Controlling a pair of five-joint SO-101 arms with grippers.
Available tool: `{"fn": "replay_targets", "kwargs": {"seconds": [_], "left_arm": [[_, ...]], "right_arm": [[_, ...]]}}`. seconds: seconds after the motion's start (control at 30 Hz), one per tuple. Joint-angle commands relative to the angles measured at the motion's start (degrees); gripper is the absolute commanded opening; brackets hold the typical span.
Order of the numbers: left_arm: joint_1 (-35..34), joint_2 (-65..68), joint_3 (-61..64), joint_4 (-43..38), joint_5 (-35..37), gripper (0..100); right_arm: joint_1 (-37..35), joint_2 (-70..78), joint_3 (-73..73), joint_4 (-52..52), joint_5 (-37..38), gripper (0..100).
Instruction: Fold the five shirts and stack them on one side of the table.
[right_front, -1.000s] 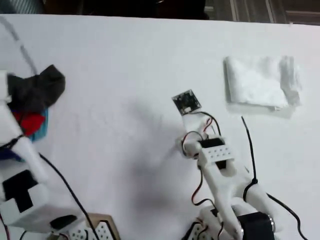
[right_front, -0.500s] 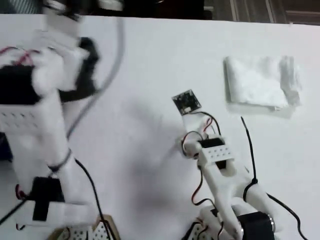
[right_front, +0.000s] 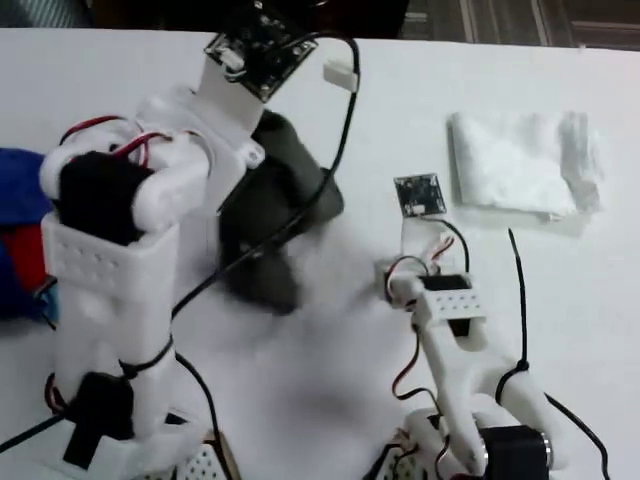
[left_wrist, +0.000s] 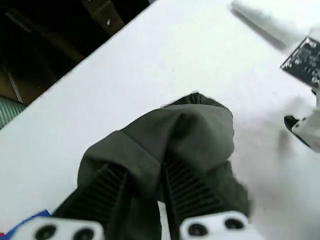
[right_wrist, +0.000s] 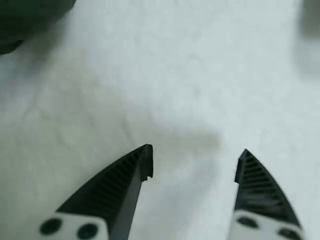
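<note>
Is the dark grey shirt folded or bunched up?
Bunched up: the dark grey cloth shirt is a crumpled lump, pinched in the left claw.

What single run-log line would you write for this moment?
left gripper: shut on grey shirt | right gripper: open over table | folded white shirt: high view's right

**Grey shirt bunched beside the left arm, mid-table**

The white left arm (right_front: 130, 260) rises from the near left edge of the white table (right_front: 560, 300) and slants towards its far middle. A dark grey crumpled shirt (right_front: 270, 215) lies bunched against it. A folded white shirt (right_front: 520, 165) sits far right, well apart. The right arm (right_front: 450, 330) stands between them, nearer the front. A blue and red cloth heap (right_front: 20, 230) lies at the left edge.
</note>
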Motion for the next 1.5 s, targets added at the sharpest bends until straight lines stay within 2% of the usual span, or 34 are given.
{"fn": "replay_targets", "kwargs": {"seconds": [0.0, 0.23, 0.47, 0.6, 0.8, 0.93, 1.1, 1.3, 1.37, 1.47], "left_arm": [[0.1, -2.0, 4.4, 0.0, 0.4, 3], [0.6, -2.6, 8.2, -7.9, 0.4, 3], [4.4, -2.5, 8.2, -9.8, 0.4, 3], [4.7, -2.0, 8.8, -10.3, 4.8, 3], [7.5, -2.3, 13.8, -9.1, 7.1, 21], [7.3, -2.5, 14.9, -9.2, 6.9, 20], [1.7, -2.6, 14.8, -6.7, 6.7, 20], [-13.2, -1.9, 15.8, -1.5, 6.7, 20], [-16.9, -2.2, 18.9, -1.6, 6.7, 20], [-18.2, -2.1, 26.8, -1.6, 6.7, 20]], "right_arm": [[0.5, -2.2, -0.4, -0.9, -0.4, 26.2], [0.5, -2.2, -0.4, -0.9, -0.4, 26.2], [0.5, -2.2, -0.4, -0.9, -0.4, 26.2], [0.5, -2.2, -0.4, -0.9, -0.4, 26.2], [0.5, -2.2, -0.4, -1.5, -0.4, 26.2], [0.5, -2.2, -0.3, -1.6, -0.4, 26.2], [0.5, -2.2, -0.3, -1.6, -0.4, 26.2], [0.5, -2.2, -0.3, -1.5, -0.4, 26.2], [0.5, -2.2, -0.3, -1.4, -0.4, 26.2], [0.5, -2.2, -0.3, -1.4, -0.4, 26.2]]}}
